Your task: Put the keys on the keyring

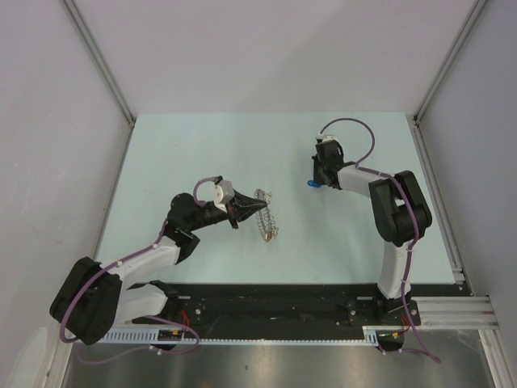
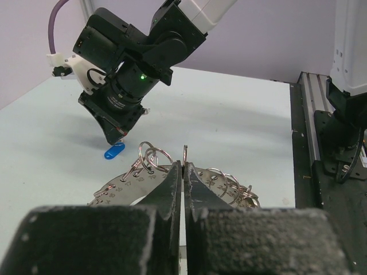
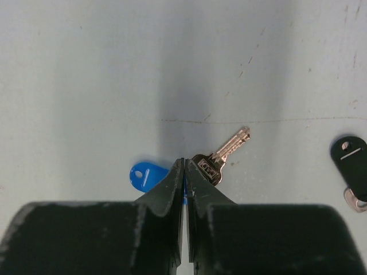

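The keyring [image 1: 265,217] hangs in the air over the table's middle, a silvery arc [image 2: 129,183] hung with small wire loops. My left gripper [image 2: 183,166] is shut on one upright loop of it, seen from above at the left gripper [image 1: 242,212]. Farther right, the blue key [image 3: 144,175] lies flat, its silver blade [image 3: 229,146] pointing away. My right gripper [image 3: 184,163] is shut on that key, a blue sliver showing between its jaws. The same key [image 2: 114,150] shows under the right gripper [image 2: 117,137] in the left wrist view. A black key [image 3: 351,154] lies to the right. No yellow key is in view.
An aluminium rail [image 1: 440,202] runs along the table's right edge, and grey walls close in the back and sides. The black base bar [image 1: 275,307] with both arm mounts spans the near edge.
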